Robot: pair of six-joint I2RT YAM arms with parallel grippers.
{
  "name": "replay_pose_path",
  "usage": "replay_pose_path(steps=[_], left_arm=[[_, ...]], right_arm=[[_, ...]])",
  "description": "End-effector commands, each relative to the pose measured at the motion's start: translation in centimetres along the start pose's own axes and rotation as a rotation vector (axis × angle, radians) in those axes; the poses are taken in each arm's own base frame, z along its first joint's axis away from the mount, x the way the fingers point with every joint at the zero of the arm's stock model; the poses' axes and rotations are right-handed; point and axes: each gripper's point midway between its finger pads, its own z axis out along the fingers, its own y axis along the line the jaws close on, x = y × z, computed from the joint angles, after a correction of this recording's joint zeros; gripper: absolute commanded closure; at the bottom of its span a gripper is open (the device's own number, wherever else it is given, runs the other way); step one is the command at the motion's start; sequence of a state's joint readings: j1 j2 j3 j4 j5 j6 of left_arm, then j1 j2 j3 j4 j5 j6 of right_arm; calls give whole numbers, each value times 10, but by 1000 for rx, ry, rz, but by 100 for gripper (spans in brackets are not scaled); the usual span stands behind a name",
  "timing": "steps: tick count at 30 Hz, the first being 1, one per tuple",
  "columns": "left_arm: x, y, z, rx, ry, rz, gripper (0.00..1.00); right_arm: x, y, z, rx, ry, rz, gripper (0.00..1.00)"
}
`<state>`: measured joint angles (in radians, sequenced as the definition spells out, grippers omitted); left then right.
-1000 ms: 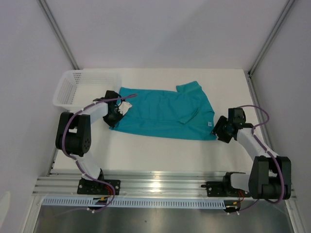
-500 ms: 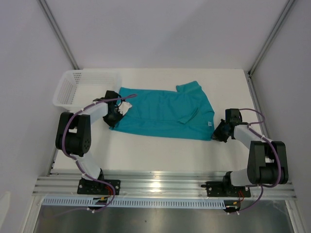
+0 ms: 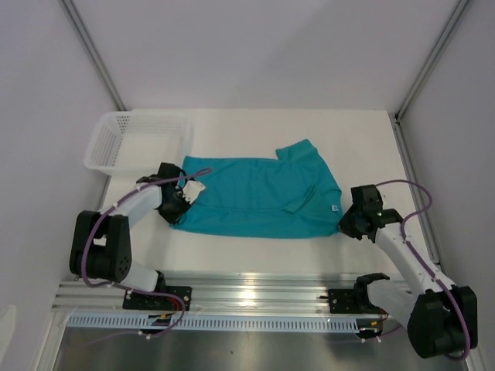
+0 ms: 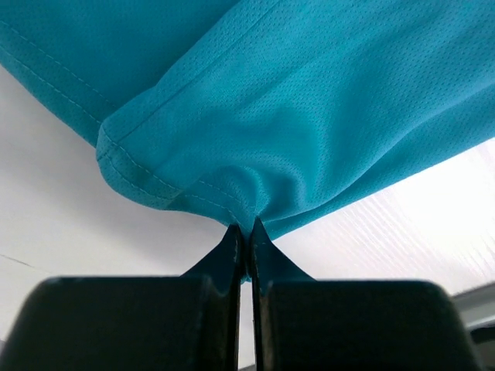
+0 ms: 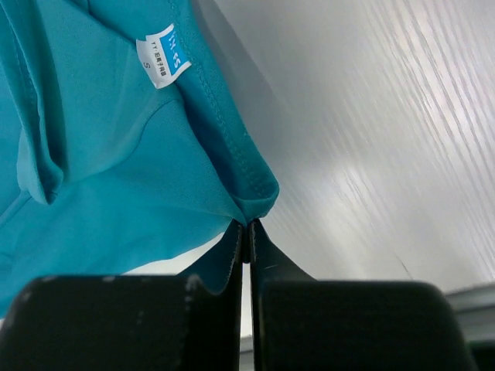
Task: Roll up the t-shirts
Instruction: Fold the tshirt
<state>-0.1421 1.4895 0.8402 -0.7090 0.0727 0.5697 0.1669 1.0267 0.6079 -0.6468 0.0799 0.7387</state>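
The teal t-shirt (image 3: 259, 197) lies spread flat across the middle of the white table, its small white label (image 5: 162, 60) near the right end. My left gripper (image 3: 175, 207) is shut on the shirt's near left corner (image 4: 186, 174), the hem pinched between the fingertips (image 4: 234, 241). At the near right corner (image 5: 251, 197), my right gripper (image 3: 346, 224) is shut on the folded hem. A sleeve lies folded over the shirt near its right side.
A white mesh basket (image 3: 138, 143) stands at the back left, just beyond the shirt's left end. The aluminium rail (image 3: 255, 294) with both arm bases runs along the near edge. Grey walls close in both sides.
My right gripper moved in to the shirt's near right corner and shut on it. Both arms then pulled toward the near edge, dragging the shirt a little closer.
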Motion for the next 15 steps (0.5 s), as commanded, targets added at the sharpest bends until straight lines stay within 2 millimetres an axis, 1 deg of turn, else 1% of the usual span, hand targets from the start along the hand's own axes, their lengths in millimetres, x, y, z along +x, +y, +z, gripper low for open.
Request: replay_pose_path(steps=[1, 2, 3, 4, 5, 6, 8, 9, 10, 11, 12, 13, 14, 15], left_arm=[[12, -22, -4, 67, -32, 23, 99], [14, -25, -4, 72, -32, 26, 99], [22, -31, 0, 88, -20, 19, 99], [23, -33, -1, 87, -27, 24, 99], [25, -35, 0, 92, -27, 26, 99], [31, -39, 2, 103, -19, 29, 99], [35, -40, 2, 93, -24, 35, 99], [37, -41, 2, 88, -23, 35, 99], [37, -41, 0, 85, -30, 36, 98], [38, -42, 0, 91, -30, 34, 95], [38, -43, -2, 90, -27, 30, 79], [38, -42, -3, 84, -31, 30, 74], [39, -43, -5, 81, -30, 27, 67], [40, -41, -7, 72, -28, 27, 58]], right_arm=[[17, -31, -14, 148, -9, 74, 100], [18, -28, -17, 134, -21, 72, 100], [24, -28, -23, 141, -16, 86, 100], [24, -27, -26, 139, -20, 92, 100], [26, -27, -29, 140, -19, 92, 100], [30, -31, -33, 158, -26, 104, 100], [34, -35, -37, 161, -32, 100, 100], [37, -32, -41, 129, -37, 105, 100], [36, -29, -44, 118, -46, 144, 100], [36, -31, -46, 124, -49, 154, 100], [33, -31, -48, 121, -66, 161, 95], [28, -29, -51, 115, -79, 156, 82], [28, -32, -54, 135, -79, 151, 50], [23, -35, -57, 156, -100, 149, 42]])
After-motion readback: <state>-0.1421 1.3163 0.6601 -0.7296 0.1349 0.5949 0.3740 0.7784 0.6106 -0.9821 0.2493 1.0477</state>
